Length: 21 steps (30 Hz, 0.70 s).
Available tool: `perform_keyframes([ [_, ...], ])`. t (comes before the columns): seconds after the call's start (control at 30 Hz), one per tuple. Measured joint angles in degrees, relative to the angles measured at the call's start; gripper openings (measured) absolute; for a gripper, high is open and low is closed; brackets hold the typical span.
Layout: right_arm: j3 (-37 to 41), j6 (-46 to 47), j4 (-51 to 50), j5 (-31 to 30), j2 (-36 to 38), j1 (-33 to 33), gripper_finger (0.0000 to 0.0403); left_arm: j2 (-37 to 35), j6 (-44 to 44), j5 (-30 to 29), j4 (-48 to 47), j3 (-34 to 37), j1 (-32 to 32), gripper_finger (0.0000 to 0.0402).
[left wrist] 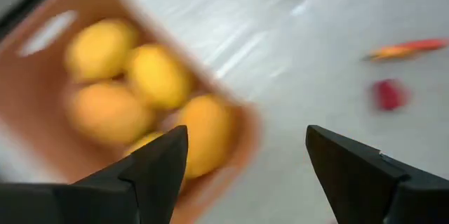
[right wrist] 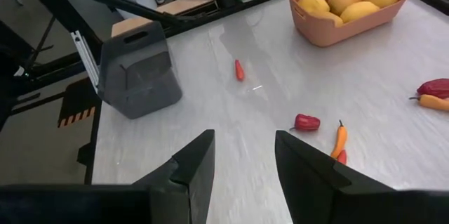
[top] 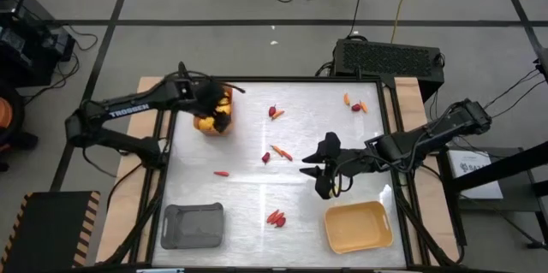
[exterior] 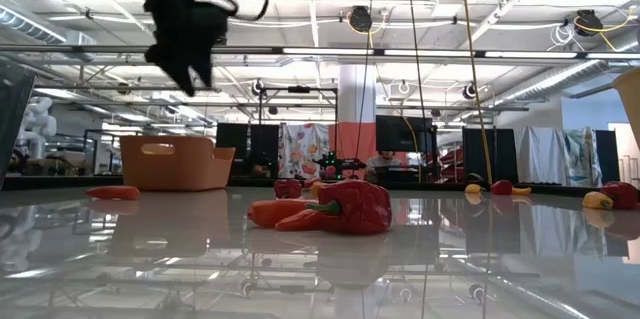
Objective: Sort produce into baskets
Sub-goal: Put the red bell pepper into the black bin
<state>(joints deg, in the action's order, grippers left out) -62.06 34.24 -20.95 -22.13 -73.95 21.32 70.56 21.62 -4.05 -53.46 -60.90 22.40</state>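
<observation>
**Lemons in the orange basket, chillies loose on the table**

High view: the left hand [top: 218,112] hangs over the orange basket [top: 208,127] near the table's [top: 248,196] far left, with yellow lemons showing beneath it. The right hand [top: 315,170] is over the table's middle right, just beyond the yellow basket [top: 358,227] at the near right. The grey basket [top: 193,225] sits at the near left. Red and orange chillies lie scattered: a group of three near the front between the grey and yellow baskets, a group [top: 276,152] at centre, one chilli [top: 222,173] to the left, others [top: 276,112] farther back and [top: 354,103] at the far right.

Low view: a chilli [exterior: 352,206] lies in the foreground touching two others [exterior: 272,211]; the orange basket [exterior: 175,163] stands behind.

Left wrist view: the left hand [left wrist: 242,164] is open and empty above the orange basket's [left wrist: 42,76] corner, which holds lemons [left wrist: 154,76].

Right wrist view: the right hand [right wrist: 242,157] is open and empty above bare table; ahead lie chillies, the grey basket [right wrist: 137,69] and the lemon-filled orange basket [right wrist: 351,20].
</observation>
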Motion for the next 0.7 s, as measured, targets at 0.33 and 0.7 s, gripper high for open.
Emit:
perform_keyframes([
  [0.33, 0.02, 0.02, -0.23, 0.00, 0.02, 0.02, 0.0141, 10.65, 16.87, -1.85, 23.21, -0.02, -17.55, 0.0297],
  [0.7, 0.02, -0.37, -0.48, 0.00, 0.02, 0.04, 0.0141, 28.65, 21.64, -4.05, 31.00, 0.04, -22.08, 0.0297],
])
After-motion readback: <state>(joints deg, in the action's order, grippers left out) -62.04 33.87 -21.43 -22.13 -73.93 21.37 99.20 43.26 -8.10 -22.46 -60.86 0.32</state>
